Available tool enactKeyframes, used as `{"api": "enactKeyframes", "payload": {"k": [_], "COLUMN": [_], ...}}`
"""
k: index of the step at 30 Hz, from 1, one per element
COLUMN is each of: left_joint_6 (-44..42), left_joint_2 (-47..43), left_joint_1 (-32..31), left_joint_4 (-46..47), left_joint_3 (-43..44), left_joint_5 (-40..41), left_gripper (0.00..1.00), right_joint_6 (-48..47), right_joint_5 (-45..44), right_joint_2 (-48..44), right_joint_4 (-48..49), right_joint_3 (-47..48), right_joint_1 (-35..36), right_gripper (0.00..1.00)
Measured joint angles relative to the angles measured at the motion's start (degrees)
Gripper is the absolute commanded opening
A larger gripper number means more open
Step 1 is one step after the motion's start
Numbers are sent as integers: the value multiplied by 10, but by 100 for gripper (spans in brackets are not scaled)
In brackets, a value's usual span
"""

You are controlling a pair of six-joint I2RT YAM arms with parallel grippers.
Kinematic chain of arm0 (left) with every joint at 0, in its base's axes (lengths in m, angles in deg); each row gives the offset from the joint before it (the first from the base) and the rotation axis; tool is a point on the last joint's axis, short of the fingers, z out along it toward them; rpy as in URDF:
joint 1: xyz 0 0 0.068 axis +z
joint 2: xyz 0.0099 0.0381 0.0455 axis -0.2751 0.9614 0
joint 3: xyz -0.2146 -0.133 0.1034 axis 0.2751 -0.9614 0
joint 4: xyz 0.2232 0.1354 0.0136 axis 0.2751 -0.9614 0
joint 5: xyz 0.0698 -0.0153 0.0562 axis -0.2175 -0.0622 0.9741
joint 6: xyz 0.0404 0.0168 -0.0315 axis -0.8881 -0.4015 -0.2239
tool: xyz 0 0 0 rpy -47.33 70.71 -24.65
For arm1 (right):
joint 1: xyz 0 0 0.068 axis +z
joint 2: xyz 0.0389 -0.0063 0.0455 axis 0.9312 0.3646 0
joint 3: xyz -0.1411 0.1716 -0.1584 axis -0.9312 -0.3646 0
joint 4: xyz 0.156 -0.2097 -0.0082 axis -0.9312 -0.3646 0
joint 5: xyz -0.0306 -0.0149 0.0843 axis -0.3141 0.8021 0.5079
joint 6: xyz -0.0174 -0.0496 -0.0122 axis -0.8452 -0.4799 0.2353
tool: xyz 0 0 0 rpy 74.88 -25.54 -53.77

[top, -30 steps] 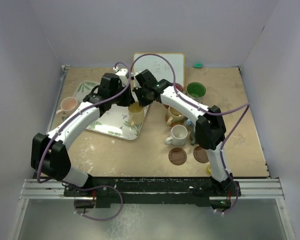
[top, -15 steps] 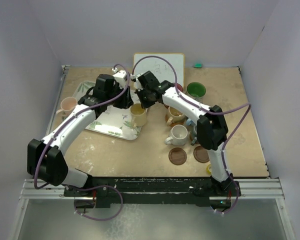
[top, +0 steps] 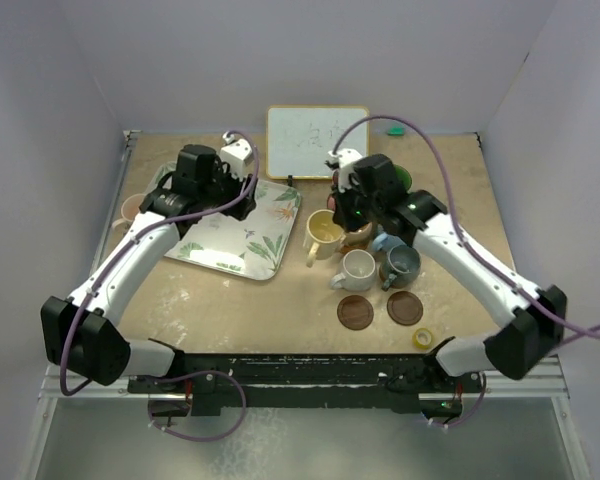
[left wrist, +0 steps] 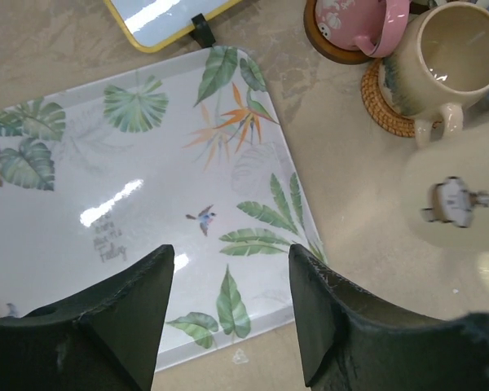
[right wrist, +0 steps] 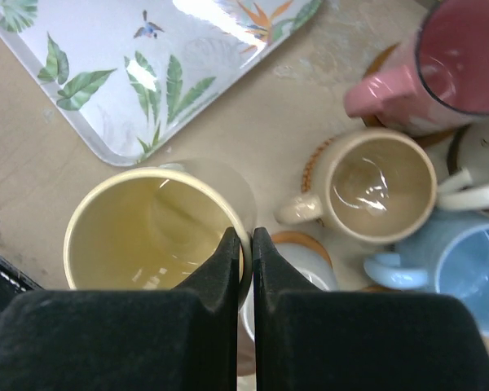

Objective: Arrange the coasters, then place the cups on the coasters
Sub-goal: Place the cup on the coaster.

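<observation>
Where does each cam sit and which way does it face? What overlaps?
Top: above and behind the bases, facing down at the table; left arm and right arm both show.
Left wrist: on the left arm, facing down at the tray; left hand open at the bottom.
Right wrist: on the right arm, facing down into the yellow cup; right hand shut on its rim.
Shared: both wrist views catch the tray, pink cup and tan cup.

My right fingers (right wrist: 147, 334) are black, the mug (right wrist: 138, 236) in them pale yellow. The left tray (left wrist: 81, 163) is white with green leaves and orange flowers.
</observation>
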State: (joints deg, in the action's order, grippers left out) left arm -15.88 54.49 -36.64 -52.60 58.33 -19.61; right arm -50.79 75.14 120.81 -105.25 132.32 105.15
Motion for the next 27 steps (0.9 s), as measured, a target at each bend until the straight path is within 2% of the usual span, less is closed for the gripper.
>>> {"api": "enactKeyframes", "payload": {"k": [6,12,19,27], "left_joint_6": [-20,-29,-39,-44], "left_joint_2": [0,2,3,3], "left_joint_1": [31,79,86,91], "left_joint_4": [5,9,10,9], "left_joint_3": [4,4,4,4], "left_joint_5": [4,4,11,17], "left_gripper": [58,58,58,58], "right_joint_6": [-18,-54,-112,-184], "right_joint_5": [15,4,-37,-56], "right_joint_2": [-160,-279,-370,-396], "right_joint_4": [-9,-51,-106,-157], "right_joint_3": [-128,-209,-259,-262], "right_joint_1": [-59,-67,-81,-131], "right_gripper": [0,0,0,0]}}
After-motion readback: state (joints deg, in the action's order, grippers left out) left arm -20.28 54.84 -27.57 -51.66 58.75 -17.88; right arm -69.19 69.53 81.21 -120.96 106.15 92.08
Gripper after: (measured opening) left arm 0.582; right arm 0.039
